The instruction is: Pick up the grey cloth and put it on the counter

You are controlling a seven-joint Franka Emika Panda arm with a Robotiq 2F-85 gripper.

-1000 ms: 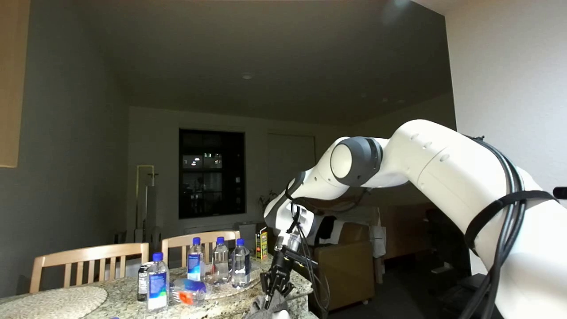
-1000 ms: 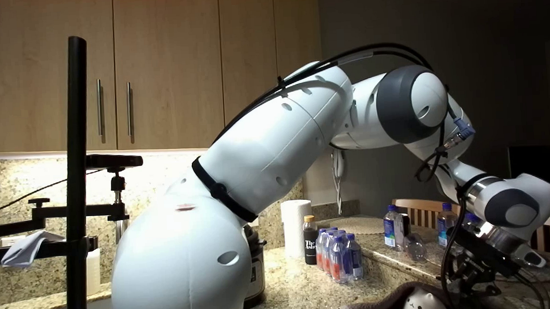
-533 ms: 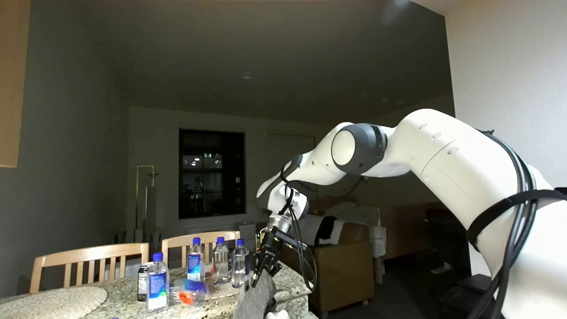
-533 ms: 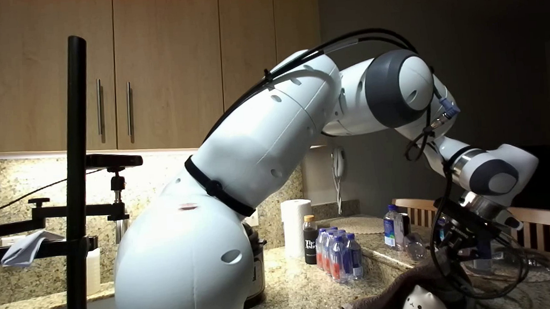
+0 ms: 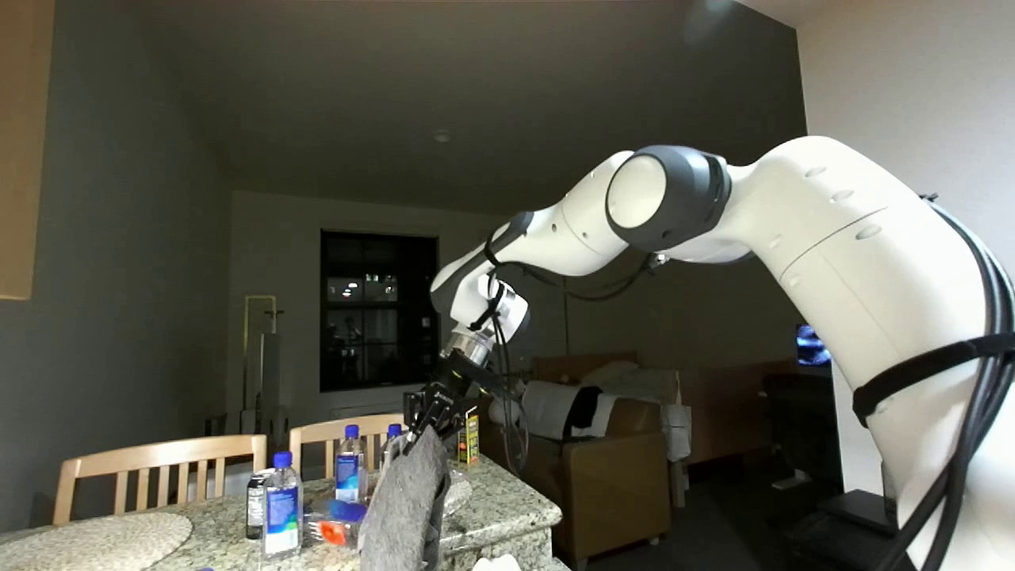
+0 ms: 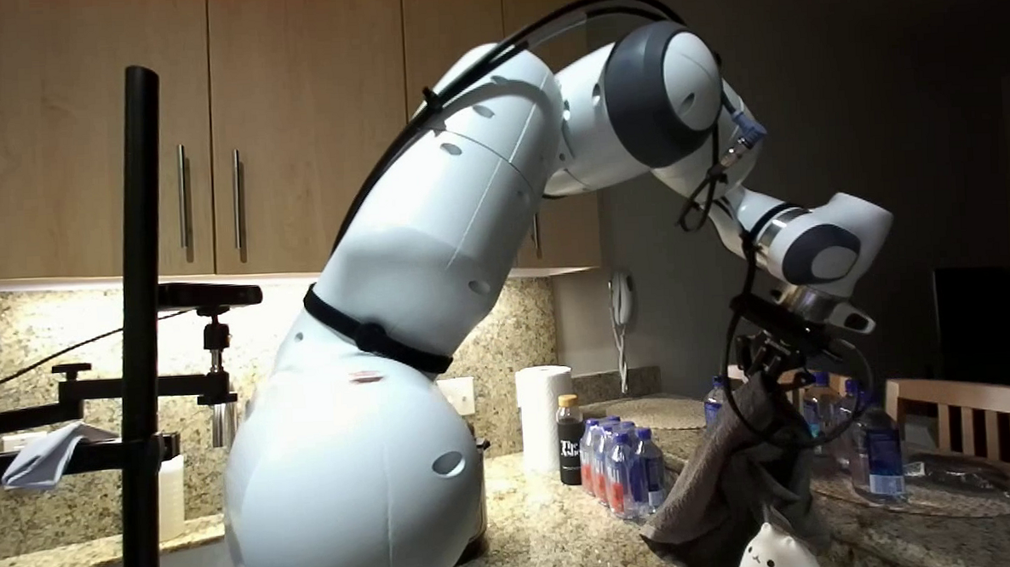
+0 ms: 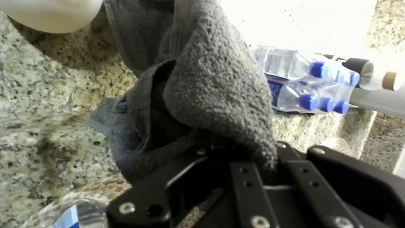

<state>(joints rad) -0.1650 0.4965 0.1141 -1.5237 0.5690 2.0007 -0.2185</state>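
Observation:
My gripper (image 5: 426, 434) is shut on an upper corner of the grey cloth (image 5: 406, 507), which hangs down from it in folds. In the wrist view the cloth (image 7: 218, 85) runs in between the fingers, so the fingertips are partly hidden. In an exterior view the gripper (image 6: 764, 368) is raised and the cloth (image 6: 727, 487) hangs below it, behind a white cat figure (image 6: 777, 557). The pale speckled counter (image 5: 507, 503) lies under and around the cloth; it also shows in the wrist view (image 7: 63, 95). I cannot tell whether the cloth's lower end touches the counter.
Several water bottles (image 5: 281, 507) and a dark can (image 5: 254, 507) stand on the raised counter part. A bottle pack (image 6: 620, 470), a dark bottle (image 6: 569, 443) and a paper towel roll (image 6: 547, 418) stand on the lower part. Wooden chairs (image 5: 166, 460) stand behind.
The gripper has risen with the cloth in it. It moved left in both exterior views. The cloth, bunched low before, now hangs long. The cat figure has stayed in place.

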